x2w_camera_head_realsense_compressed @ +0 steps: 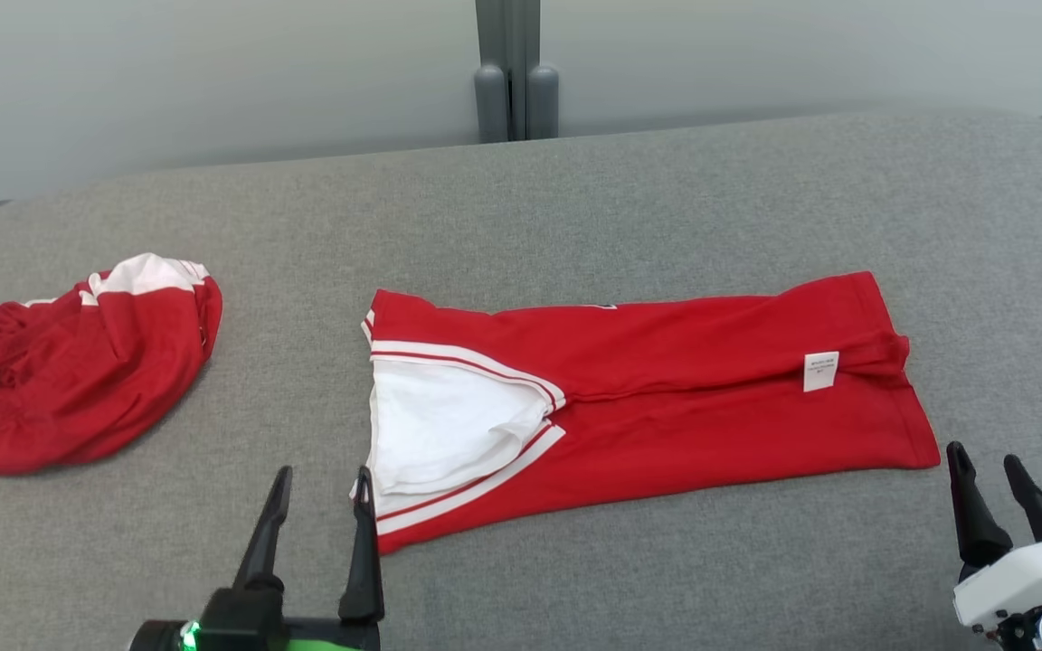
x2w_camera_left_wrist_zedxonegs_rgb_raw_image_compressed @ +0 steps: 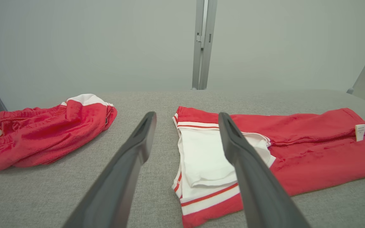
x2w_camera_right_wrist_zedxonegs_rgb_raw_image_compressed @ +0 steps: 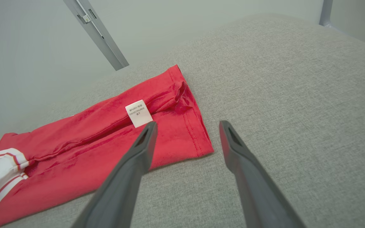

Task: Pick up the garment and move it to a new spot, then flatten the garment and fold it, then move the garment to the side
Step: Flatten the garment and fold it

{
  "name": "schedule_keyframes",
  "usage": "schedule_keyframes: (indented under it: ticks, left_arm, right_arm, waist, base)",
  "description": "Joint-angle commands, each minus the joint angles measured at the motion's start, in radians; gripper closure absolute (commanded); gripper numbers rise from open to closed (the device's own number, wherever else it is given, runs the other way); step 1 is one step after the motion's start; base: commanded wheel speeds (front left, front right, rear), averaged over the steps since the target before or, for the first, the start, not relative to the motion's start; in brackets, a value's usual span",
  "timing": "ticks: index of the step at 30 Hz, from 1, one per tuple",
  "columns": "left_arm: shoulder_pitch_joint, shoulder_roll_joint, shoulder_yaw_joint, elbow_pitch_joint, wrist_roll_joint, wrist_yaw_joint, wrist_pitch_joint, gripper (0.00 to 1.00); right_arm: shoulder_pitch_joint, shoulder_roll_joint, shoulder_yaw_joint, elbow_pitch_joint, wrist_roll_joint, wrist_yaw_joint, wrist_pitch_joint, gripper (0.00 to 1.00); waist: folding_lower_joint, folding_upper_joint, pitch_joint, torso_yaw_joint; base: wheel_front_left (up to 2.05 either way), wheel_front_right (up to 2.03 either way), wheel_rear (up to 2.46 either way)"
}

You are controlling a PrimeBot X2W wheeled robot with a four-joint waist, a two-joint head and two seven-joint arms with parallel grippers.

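Garment (x2w_camera_head_realsense_compressed: 666,398) lengthwise left-right (white end leftward)

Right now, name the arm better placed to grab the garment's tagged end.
Right. The right gripper hangs open just off that hem, near the tag; the left gripper sits at the garment's striped end.

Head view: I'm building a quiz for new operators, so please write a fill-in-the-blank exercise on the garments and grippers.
The long garment is red with a ____ panel at one end.
Its small label sits near the end on the robot's ____ side.
The crumpled garment lies to the long one's ____.
The left gripper and right gripper both stand ____.
Missing words: white, right, left, open.
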Motion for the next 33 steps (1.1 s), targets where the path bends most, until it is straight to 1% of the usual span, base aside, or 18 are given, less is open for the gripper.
schedule_keyframes:
  ticks: [1,5,10,13,18,20,28,33]
  left_arm:
    - [0.034,-0.013,0.01,0.011,0.028,-0.011,-0.003,0.0]
    - [0.082,-0.067,0.042,0.029,0.07,-0.049,-0.003,0.0]
    - [0.104,-0.108,0.078,0.05,0.121,-0.089,-0.003,0.0]
    - [0.1,-0.125,0.091,0.052,0.154,-0.113,-0.003,0.0]
    - [0.087,-0.144,0.099,0.045,0.203,-0.136,-0.003,0.0]
    - [0.076,-0.154,0.098,0.044,0.219,-0.144,-0.003,0.0]
    - [0.038,-0.175,0.093,0.062,0.245,-0.183,-0.003,0.0]
    - [0.023,-0.184,0.104,0.066,0.256,-0.193,-0.003,0.0]
  right_arm:
    - [0.022,0.005,0.001,0.01,-0.008,0.0,-0.012,0.0]
    - [0.05,0.004,0.0,0.029,-0.027,0.0,-0.043,0.0]
    - [0.063,0.015,-0.005,0.051,-0.022,0.0,-0.06,0.0]
    - [0.04,0.007,-0.006,0.07,-0.033,0.0,-0.058,0.0]
    - [-0.049,0.021,-0.054,0.146,-0.05,0.0,-0.024,0.0]
    - [-0.109,0.029,-0.074,0.196,-0.05,0.0,0.017,0.0]
    - [-0.326,0.006,-0.139,0.405,-0.098,0.0,0.143,0.0]
    - [-0.401,0.0,-0.148,0.491,-0.118,0.0,0.151,0.0]
  waist:
    - [0.0,-0.0001,-0.038,-0.003]
    - [0.0,-0.0001,-0.062,0.016]
    - [0.0,-0.0001,-0.068,0.049]
    - [0.0,-0.0001,-0.058,0.069]
    - [0.0,-0.0001,-0.033,0.095]
    - [0.0,-0.0001,-0.019,0.104]
    - [0.0,-0.0001,0.033,0.13]
    - [0.0,-0.0001,0.053,0.14]
  base:
    - [0.0,0.0,0.0]
    - [0.0,0.0,0.0]
    - [0.0,0.0,0.0]
    - [0.0,0.0,0.0]
    - [0.0,0.0,0.0]
    - [0.0,0.0,0.0]
    - [0.0,0.0,0.0]
    - [0.0,0.0,0.0]
